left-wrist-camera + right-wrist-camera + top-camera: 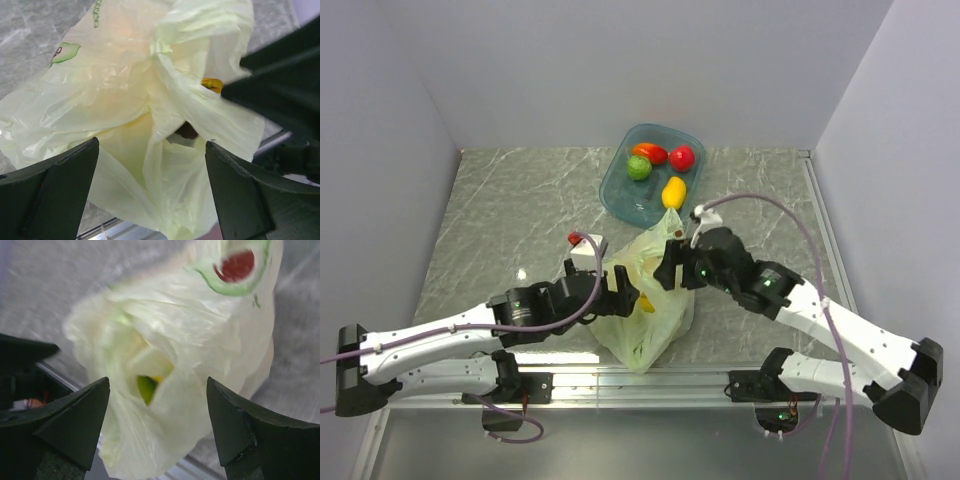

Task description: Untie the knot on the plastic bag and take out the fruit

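The pale green plastic bag [645, 325] lies crumpled near the front edge, between my two grippers. My left gripper [620, 288] is open at the bag's left side, and in the left wrist view [151, 150] folds of the bag [125, 100] lie between the jaws. My right gripper [668, 268] is open at the bag's upper right, with bag plastic [200, 340] between its jaws [157, 390]. A gap in the bag shows fruit: a green and yellow piece [146, 388], a yellow bit [212, 84] and a dark piece [187, 131]. I cannot make out the knot.
A teal bowl [640, 205] at the back holds a green fruit [638, 167], a shiny red round fruit [682, 157], a red-orange piece [650, 152] and a yellow oval fruit [673, 191]. A small white camera on my left arm is left of the bag. A metal rail [640, 382] runs along the front.
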### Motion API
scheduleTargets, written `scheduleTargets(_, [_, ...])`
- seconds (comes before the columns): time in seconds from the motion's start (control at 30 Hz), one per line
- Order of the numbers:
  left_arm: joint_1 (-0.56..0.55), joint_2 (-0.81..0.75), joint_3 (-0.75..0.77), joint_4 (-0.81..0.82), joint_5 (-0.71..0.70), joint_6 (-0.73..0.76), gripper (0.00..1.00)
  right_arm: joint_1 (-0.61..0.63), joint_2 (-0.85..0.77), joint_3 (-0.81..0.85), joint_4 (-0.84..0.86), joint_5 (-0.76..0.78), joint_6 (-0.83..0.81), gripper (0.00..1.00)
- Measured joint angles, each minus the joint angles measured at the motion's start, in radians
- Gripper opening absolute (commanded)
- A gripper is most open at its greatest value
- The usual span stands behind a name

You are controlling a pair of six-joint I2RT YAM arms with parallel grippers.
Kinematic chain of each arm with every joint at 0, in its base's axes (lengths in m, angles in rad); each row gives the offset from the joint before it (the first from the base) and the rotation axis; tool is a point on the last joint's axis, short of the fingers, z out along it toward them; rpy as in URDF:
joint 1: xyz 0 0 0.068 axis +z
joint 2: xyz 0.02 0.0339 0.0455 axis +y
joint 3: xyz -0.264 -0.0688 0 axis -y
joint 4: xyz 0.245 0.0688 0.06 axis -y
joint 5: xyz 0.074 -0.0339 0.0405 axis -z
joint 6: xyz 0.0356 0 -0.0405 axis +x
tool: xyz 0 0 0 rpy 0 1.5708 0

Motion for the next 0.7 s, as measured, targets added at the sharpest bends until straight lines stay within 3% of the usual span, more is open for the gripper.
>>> scheduleTargets(0.07, [0.013, 0.034, -0.006, 0.003, -0.005, -0.010, 0.92, 0.015, 0.007, -0.069, 0.000, 0.010, 0.045, 0.74])
scheduleTargets(0.1, [0.015, 0.053, -0.007, 0.006, -0.005, -0.010, 0.91, 0.019, 0.006, -0.100, 0.002, 0.015, 0.065, 0.55])
scheduleTargets(0.2, [0.018, 0.120, -0.008, 0.031, -0.003, -0.010, 0.91, 0.021, -0.007, -0.161, 0.013, 0.046, 0.112, 0.12])
scheduleTargets(0.23, [0.018, 0.142, -0.008, 0.034, -0.004, -0.011, 0.90, 0.021, -0.019, -0.177, 0.012, 0.067, 0.125, 0.06])
scheduleTargets(0.3, [0.018, 0.175, -0.008, 0.033, -0.006, -0.013, 0.90, 0.015, -0.063, -0.209, 0.015, 0.106, 0.157, 0.00])
scheduleTargets(0.5, [0.021, 0.185, -0.008, 0.073, 0.023, 0.007, 0.90, -0.089, -0.254, -0.332, 0.055, 0.098, 0.193, 0.00])
scheduleTargets(0.7, [0.022, 0.231, 0.018, 0.114, 0.065, 0.055, 0.87, -0.107, -0.281, -0.375, 0.108, 0.030, 0.199, 0.00])
